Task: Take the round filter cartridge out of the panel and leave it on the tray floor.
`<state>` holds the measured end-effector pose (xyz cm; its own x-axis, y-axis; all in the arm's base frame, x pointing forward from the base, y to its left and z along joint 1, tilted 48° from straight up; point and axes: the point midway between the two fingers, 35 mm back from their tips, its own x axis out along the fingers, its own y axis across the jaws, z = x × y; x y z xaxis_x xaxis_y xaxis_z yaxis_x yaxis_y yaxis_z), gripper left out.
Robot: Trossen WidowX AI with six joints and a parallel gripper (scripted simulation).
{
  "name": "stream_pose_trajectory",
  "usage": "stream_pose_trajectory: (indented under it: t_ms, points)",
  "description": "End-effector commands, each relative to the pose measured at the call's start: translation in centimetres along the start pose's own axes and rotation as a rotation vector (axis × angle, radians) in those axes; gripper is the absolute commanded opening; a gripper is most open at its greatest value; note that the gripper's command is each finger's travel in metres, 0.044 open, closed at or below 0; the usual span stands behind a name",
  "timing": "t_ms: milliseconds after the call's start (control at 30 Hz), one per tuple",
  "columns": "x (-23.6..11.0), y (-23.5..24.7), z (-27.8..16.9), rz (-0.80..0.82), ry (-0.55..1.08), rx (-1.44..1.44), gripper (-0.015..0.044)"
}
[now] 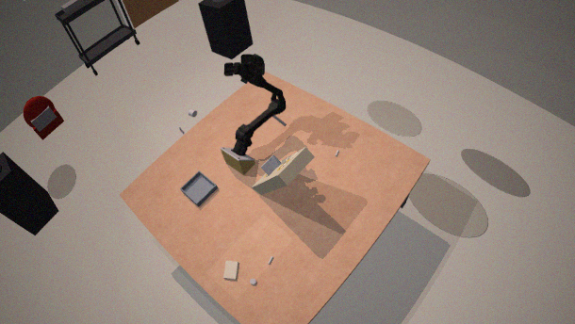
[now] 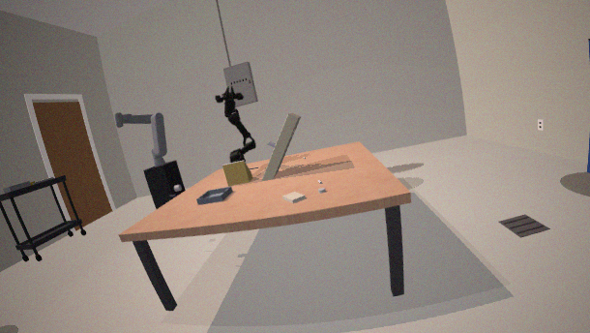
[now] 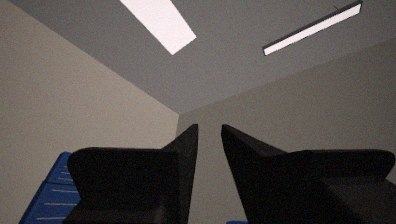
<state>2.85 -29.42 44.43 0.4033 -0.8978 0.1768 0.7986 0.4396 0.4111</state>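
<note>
The cream service panel (image 1: 288, 172) (image 2: 283, 143) stands tilted on the wooden table (image 1: 302, 245) (image 2: 339, 184). A grey part (image 1: 271, 165) sits on its face; it may be the filter cartridge, but it is too small to tell for sure. The blue-grey tray (image 1: 210, 193) (image 2: 208, 199) lies on the table left of the panel and looks empty. My gripper (image 1: 231, 69) (image 2: 226, 96) (image 3: 209, 129) is raised high above the table's far edge, far from the panel, and points up at the ceiling. Its fingers stand nearly together with nothing between them.
An olive block (image 1: 238, 161) (image 2: 236, 172) stands beside the panel. A small cream block (image 1: 231, 269) (image 2: 294, 196) and a small grey cylinder (image 1: 254, 282) (image 2: 322, 191) lie near the table's front. A grey box (image 2: 240, 83) hangs on the wall well behind the gripper.
</note>
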Motion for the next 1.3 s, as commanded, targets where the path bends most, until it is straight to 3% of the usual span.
stream_pose_trajectory:
  t_ms: [0,367,533,700,900,967,1267]
  points:
    - [2.7,0.4,-5.7,0.056,0.227,0.267,0.0099]
    - [4.9,1.8,-15.6,0.025,0.602,0.667,0.0099]
    - [4.1,4.4,-23.4,-0.101,0.973,1.067,0.0099]
    - [1.4,7.7,-30.1,-0.370,1.348,1.429,0.0099]
    - [-3.8,12.0,-36.2,-0.969,1.757,1.768,0.0099]
    - [-4.4,12.5,-36.7,-1.054,1.791,1.793,0.0099]
    - [-4.4,12.5,-36.7,-1.054,1.791,1.793,0.0099]
